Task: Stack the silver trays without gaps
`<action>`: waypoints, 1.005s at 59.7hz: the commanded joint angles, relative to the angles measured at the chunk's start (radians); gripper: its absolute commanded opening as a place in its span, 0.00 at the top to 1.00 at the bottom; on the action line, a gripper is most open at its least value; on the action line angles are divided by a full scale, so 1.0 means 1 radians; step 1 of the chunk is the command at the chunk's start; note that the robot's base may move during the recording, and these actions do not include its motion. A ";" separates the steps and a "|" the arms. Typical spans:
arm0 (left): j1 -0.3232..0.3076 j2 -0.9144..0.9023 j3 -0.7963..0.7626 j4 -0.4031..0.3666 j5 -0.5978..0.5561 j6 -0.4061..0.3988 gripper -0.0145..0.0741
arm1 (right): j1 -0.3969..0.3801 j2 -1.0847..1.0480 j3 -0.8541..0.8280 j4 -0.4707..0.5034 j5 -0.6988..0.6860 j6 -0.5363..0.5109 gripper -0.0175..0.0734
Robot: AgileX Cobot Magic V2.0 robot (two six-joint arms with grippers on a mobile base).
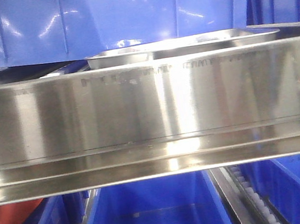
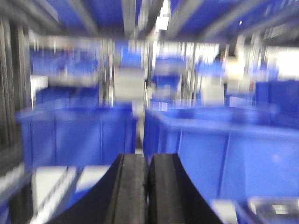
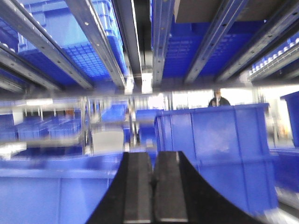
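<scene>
A silver tray (image 1: 182,45) is sitting just behind the shelf rail (image 1: 149,106), in front of a far blue bin (image 1: 120,13), and its inside is hidden. The left gripper (image 2: 147,161) and right gripper (image 3: 153,158) are pressing their fingers together on nothing, facing blurred bins (image 2: 79,135). Where the tray lies relative to them cannot be told.

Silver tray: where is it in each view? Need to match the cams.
Exterior front: silver tray upper centre, behind the steel rail.
Left wrist: blurred silvery shape in the bottom right corner, possibly a tray; too blurred to confirm.
Right wrist: not in it.
Shared landmark: blue bins, in all three views.
</scene>
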 commanded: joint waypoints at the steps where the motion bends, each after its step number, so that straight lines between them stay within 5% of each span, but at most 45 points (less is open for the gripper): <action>1: -0.004 0.096 -0.118 -0.011 0.129 -0.001 0.84 | -0.004 0.065 -0.149 0.002 0.292 -0.002 0.90; 16: -0.004 0.369 -0.385 -0.042 0.306 -0.001 0.86 | 0.001 0.432 -0.548 0.031 0.737 -0.009 0.90; 33: -0.020 0.676 -0.607 -0.296 0.451 0.054 0.86 | 0.011 0.843 -0.813 0.198 0.920 -0.110 0.90; 40: -0.099 0.771 -0.665 -0.296 0.445 0.054 0.86 | 0.025 0.942 -0.826 0.259 0.920 -0.138 0.90; 46: -0.227 0.882 -0.683 -0.276 0.409 0.042 0.86 | 0.068 1.030 -0.826 0.263 0.904 -0.138 0.90; 60: -0.517 1.186 -0.795 0.028 0.399 -0.211 0.86 | 0.194 1.217 -0.830 0.170 0.769 -0.135 0.90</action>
